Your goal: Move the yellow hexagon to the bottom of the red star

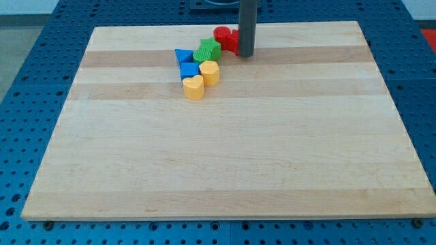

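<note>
Camera view: one wooden board (225,156) on a blue pegged base, all the blocks bunched near the view's top, left of centre.
Blue triangle (182,56): leftmost of the bunch, with a blue cube (189,70) just below it, the two touching or nearly so.
Yellow heart (194,88): lowest block of the cluster, tucked against the cube.
Yellow hexagon (210,72): the one to move, sitting just right of the blue cube, under the green star (207,50), up and right of the heart.
Red pieces: a red cylinder (222,36) shows clearly; the red star (234,43) is mostly hidden behind the rod, so its shape is hard to confirm.
My tip (245,55): down on the board just right of the green star, covering the red star's right side; well off the hexagon for now.
Claw: none on this rig, just a plain rod, so nothing opens or holds.
Doing it well: I judge the tip should swing round to the hexagon's left-lower side and nudge it rightward, keeping clear of the heart and green star.
Room: the spot below the red star is bare wood, and the whole lower and right board lies open; only the top edge is close.
</note>
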Motion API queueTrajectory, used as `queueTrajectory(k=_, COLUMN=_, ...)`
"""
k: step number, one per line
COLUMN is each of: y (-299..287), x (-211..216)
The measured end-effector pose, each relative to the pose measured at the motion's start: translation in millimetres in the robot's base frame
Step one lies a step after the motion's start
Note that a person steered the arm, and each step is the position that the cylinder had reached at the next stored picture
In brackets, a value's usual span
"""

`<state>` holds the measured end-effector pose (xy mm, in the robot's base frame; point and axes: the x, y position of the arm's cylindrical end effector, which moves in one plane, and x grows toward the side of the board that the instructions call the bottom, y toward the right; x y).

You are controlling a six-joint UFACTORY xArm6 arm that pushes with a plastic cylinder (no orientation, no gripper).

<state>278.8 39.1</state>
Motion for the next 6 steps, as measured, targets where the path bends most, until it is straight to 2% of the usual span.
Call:
queueTrajectory(k=1, y=-0.2, x=-3.7)
queueTrajectory(k=2, y=-0.2, x=14.4)
queueTrajectory(k=4, y=0.4, x=104.0)
queueTrajectory(k=5, y=-32.2, x=127.9)
queueTrajectory(k=6, y=-54.5, x=130.0)
